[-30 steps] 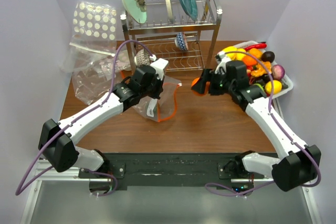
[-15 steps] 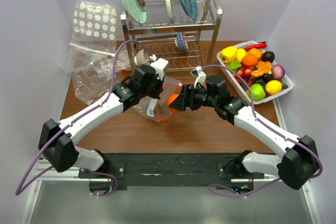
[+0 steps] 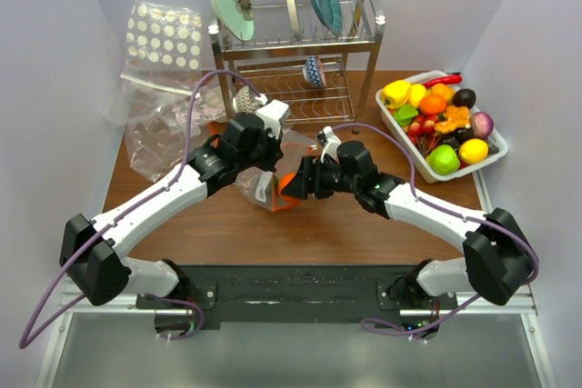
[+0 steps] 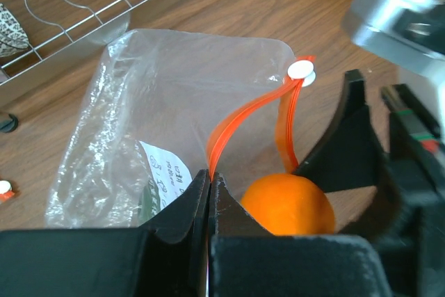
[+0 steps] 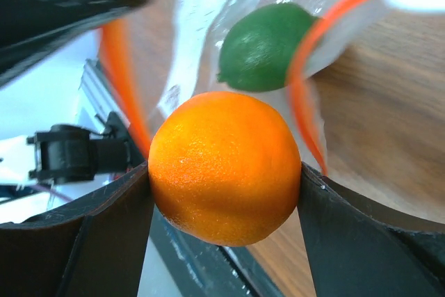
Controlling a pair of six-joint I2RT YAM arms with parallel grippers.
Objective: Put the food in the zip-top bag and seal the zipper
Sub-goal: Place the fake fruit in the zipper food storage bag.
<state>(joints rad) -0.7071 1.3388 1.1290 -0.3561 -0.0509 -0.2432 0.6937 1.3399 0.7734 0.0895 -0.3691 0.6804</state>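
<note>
The farther of the two from the arms' bases, the left gripper [image 4: 210,183] has its fingers pressed together, pinching one lip of the zipper [image 4: 245,117] on the zip-top bag [image 4: 174,88], which lies on the wooden table [image 3: 364,224] mid-left. The left wrist view shows the strip's two halves parted, a white slider [image 4: 301,69] at their far end and a white label [image 4: 164,175] under the plastic, its print too small to read. Just beside it, the right gripper [image 5: 224,172] has its fingers spread wide around an orange [image 5: 222,144], held at the bag's mouth. From overhead only a sliver of this fruit shows between the two grippers. Only the right wrist view shows a green lime [image 5: 264,46] behind the clear plastic, its edges fairly sharp. Farther right, a white tray [image 3: 498,144] holds the rest of the food [image 3: 444,159], packed too closely to count. Behind stand a dish rack [image 3: 300,52] and a dotted bag [image 3: 164,34].
</note>
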